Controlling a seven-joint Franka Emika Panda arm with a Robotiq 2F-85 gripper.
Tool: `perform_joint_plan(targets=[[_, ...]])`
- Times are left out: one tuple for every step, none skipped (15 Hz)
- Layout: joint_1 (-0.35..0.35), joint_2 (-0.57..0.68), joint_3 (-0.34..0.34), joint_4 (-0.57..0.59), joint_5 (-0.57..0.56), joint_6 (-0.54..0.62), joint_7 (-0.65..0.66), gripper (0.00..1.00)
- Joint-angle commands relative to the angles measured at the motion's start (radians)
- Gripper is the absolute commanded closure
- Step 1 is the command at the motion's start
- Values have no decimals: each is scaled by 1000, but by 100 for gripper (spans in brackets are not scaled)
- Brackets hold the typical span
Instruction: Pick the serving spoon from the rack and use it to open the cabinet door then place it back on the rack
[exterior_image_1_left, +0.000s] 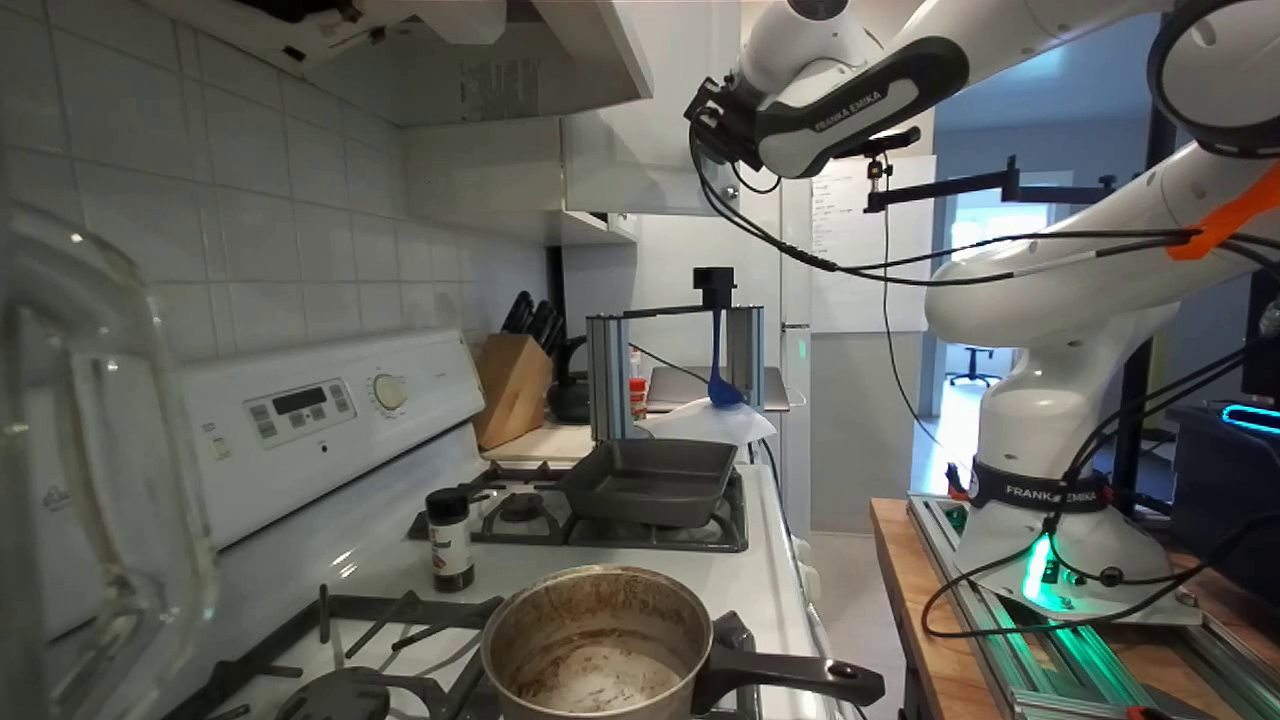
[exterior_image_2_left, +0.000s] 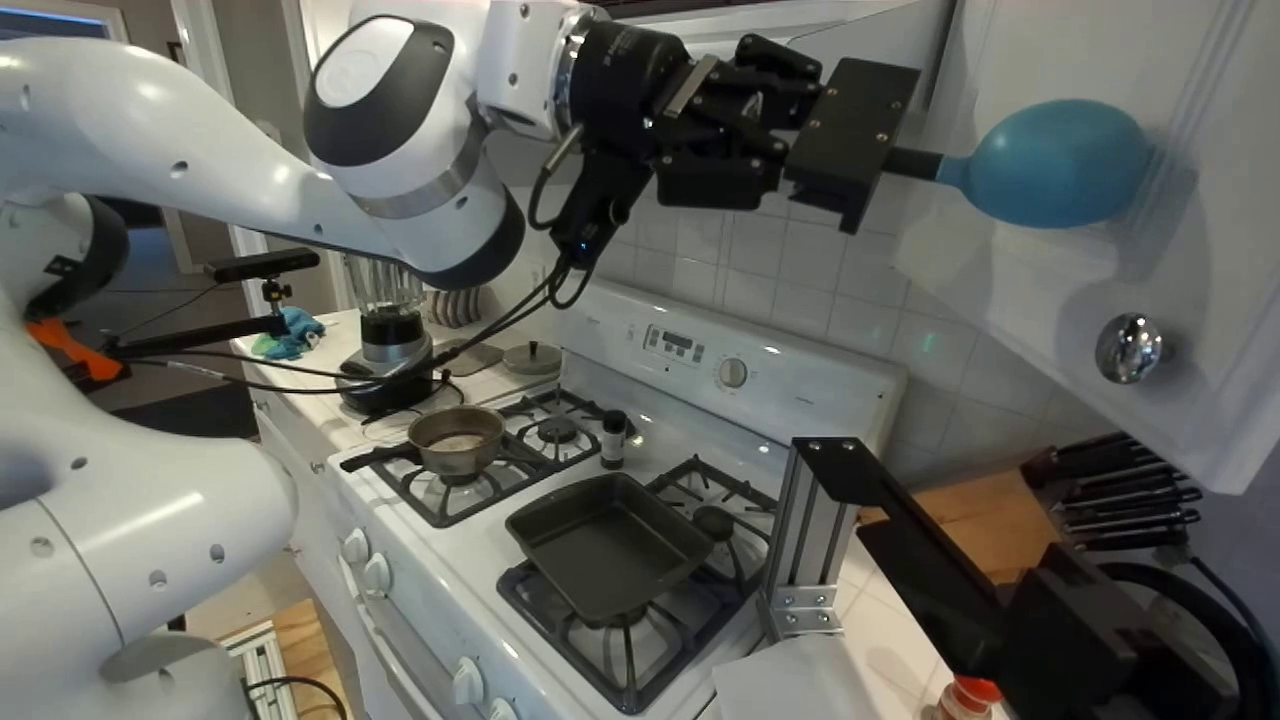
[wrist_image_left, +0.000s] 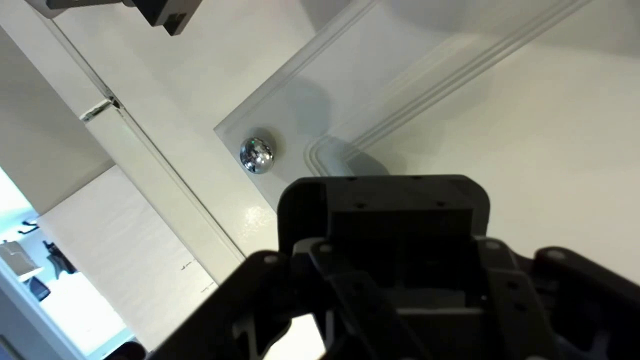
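One serving spoon (exterior_image_2_left: 1050, 165), its block (exterior_image_2_left: 855, 130) clamped in the gripper (exterior_image_2_left: 795, 130), is shown in an exterior view before the cabinet door (exterior_image_2_left: 1190, 260); in the wrist view, only its block is seen. A pan (exterior_image_1_left: 650, 485) is set near the rack (exterior_image_1_left: 607, 378).

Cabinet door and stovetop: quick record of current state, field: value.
gripper: clamped on the serving spoon at its handle end
serving spoon: head in front of the cabinet door; contact unclear
cabinet door: looks ajar
rack: blue utensil hung on it
stovetop: baking pan, saucepan, black-capped shaker
spoon return: not yet done
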Motion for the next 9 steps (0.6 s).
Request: perform_joint_plan(targets=[[119,32,-45,-8,41,-46,-130,78],[159,44,-61,-8,45,-61,-165,78],[222,66,-91,-7,49,-88,-215,78],[273,81,-117,-5,52,-115,-258,78],[324,92,-147,1,57,-157,-300,78],[376,103,-177,7,60,-200,-339,78],[408,114,-199,14,60,-241,-377,78],[429,129,-216,22,64,-275,-410,78],[463,147,-239,29,67,-313,-442,78]])
